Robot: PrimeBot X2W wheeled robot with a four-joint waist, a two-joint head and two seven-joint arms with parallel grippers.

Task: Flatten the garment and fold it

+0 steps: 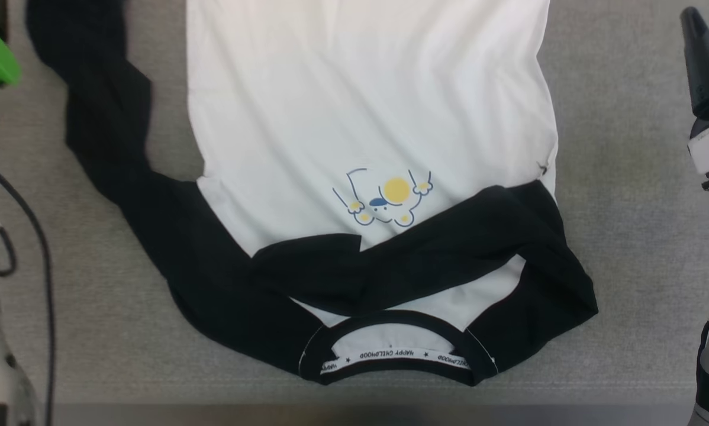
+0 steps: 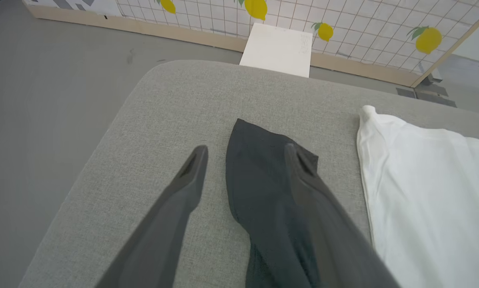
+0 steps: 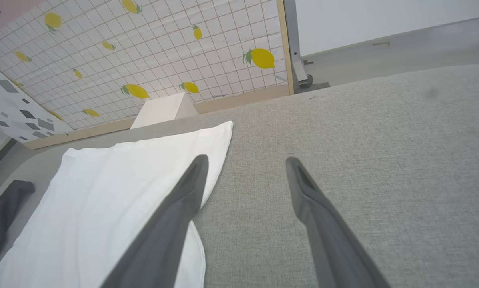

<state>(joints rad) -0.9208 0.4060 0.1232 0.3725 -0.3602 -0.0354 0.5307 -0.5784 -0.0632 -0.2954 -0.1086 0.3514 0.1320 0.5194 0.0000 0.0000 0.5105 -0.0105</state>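
- The shirt [image 1: 366,106] lies flat in the middle of the bench [image 1: 627,236], with its collar [image 1: 399,355] at the near edge and its print [image 1: 387,198] facing up.
- The left sleeve [image 1: 112,136] stretches toward the far left corner of the bench.
- The right sleeve [image 1: 437,248] is folded across the chest, just above the collar.
- The left claw [image 2: 245,150] is wide open, holds nothing, and seems to hover over the end of the left sleeve; whether it touches is not clear.
- The right claw [image 3: 247,160] is wide open and empty; both fingers are over bare bench, to the right of the shirt.
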